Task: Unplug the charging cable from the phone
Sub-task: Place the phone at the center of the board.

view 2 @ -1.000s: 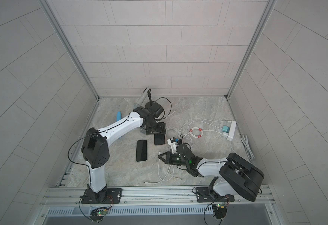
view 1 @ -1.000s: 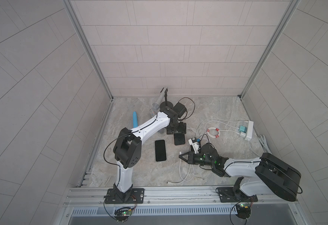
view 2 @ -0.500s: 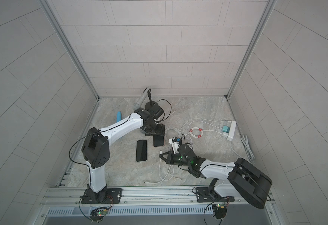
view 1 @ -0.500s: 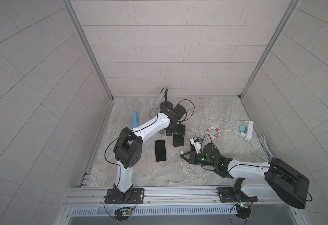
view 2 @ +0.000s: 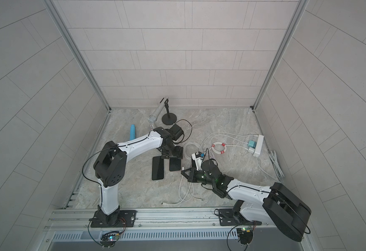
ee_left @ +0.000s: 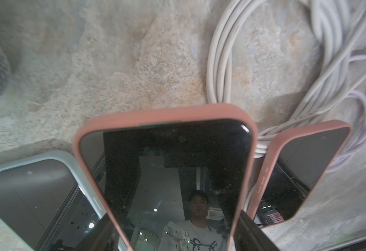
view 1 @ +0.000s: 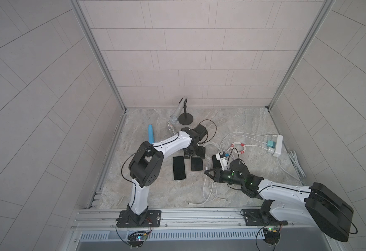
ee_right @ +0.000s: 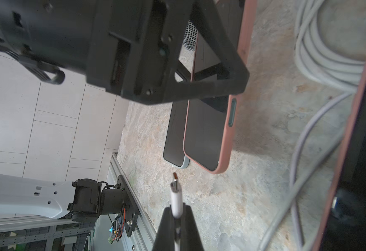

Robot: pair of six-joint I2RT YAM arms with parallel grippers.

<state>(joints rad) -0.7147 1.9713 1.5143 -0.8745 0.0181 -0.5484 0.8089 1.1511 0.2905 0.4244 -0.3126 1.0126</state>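
While our right gripper [ee_right: 176, 210] clenches the plug [ee_right: 175, 195] clear of the phone [ee_left: 167, 165] that our left gripper [view 1: 194, 154] clamps, we risk dragging loose cables [ee_left: 219, 54] into neighbouring phones [view 1: 179, 167].

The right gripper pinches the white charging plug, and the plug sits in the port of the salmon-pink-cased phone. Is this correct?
Not quite. The right gripper does pinch the white charging plug, but the right wrist view shows its metal tip bare, apart from the salmon-pink-cased phone.
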